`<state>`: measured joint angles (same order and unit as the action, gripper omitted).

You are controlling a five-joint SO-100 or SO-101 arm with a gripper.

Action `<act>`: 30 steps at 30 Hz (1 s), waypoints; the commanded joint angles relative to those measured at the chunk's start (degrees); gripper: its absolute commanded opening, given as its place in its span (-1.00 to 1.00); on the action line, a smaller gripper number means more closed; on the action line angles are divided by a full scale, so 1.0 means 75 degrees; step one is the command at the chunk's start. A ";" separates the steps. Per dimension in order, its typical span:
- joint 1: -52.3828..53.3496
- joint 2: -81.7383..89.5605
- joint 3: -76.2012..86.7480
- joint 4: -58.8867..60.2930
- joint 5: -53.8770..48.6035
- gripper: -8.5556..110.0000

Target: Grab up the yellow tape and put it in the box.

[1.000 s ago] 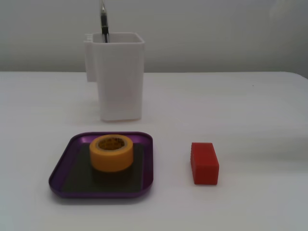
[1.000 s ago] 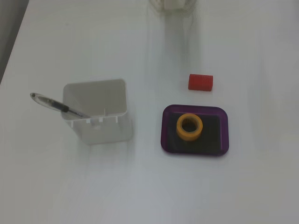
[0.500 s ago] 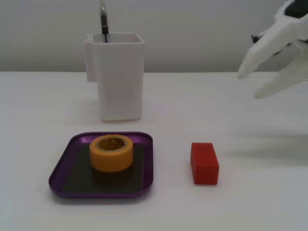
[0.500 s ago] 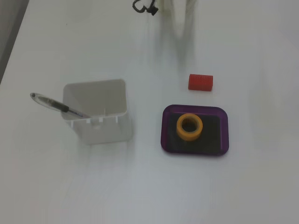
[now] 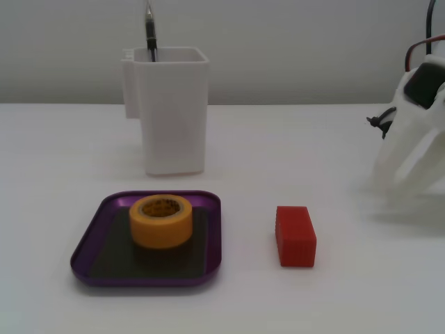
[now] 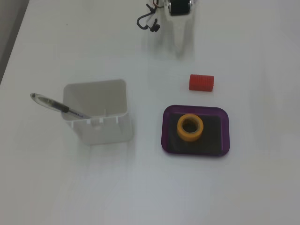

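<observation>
The yellow tape (image 5: pixel 160 220) lies flat inside the purple box (image 5: pixel 94 233), so the placing looks done, while the arm (image 5: pixel 411 132) stands well apart, its jaws nearly closed, though whether they are moving is impossible to tell.

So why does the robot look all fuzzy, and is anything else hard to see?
In the fixed view from the table's side, the white arm at the right edge is smeared and blends into the pale table, while the yellow tape in the purple box stays clear. In the fixed view from above, light washes out the arm; the red block looks soft.
</observation>
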<state>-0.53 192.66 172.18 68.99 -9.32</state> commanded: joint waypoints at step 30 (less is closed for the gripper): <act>0.0012 0.0434 0.0305 -0.0047 0.0469 -0.86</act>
<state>-0.53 192.66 174.20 69.17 -5.71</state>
